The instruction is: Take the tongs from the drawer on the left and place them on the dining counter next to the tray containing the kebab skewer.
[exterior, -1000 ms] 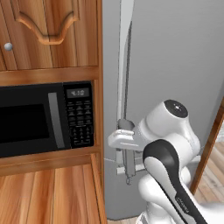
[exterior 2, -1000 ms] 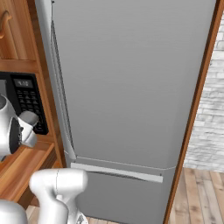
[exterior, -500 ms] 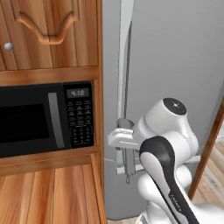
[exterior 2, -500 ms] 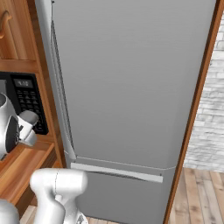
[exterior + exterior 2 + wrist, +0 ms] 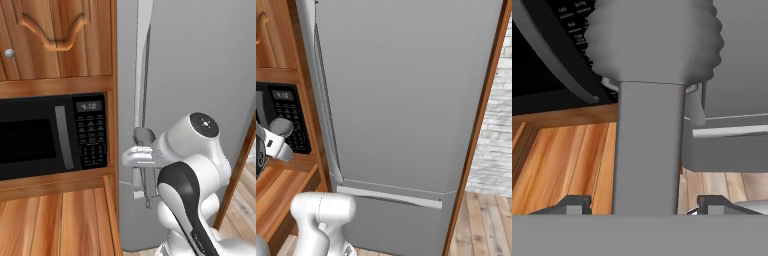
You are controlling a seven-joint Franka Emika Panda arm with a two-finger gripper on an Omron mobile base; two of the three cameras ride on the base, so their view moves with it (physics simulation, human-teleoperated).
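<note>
The gripper (image 5: 644, 202) is holding the grey tongs, close to a smooth grey fridge (image 5: 406, 100) – beside it sits a shiny black microwave (image 5: 45, 135) in warm wood.

Counted one microwave (image 5: 50, 135), one refrigerator (image 5: 406, 100), one arched cabinet door (image 5: 55, 37) and one round knob (image 5: 8, 52).

Grey fridge (image 5: 406, 95) beside black microwave (image 5: 50, 135) in wooden cabinetry (image 5: 55, 40).
</note>
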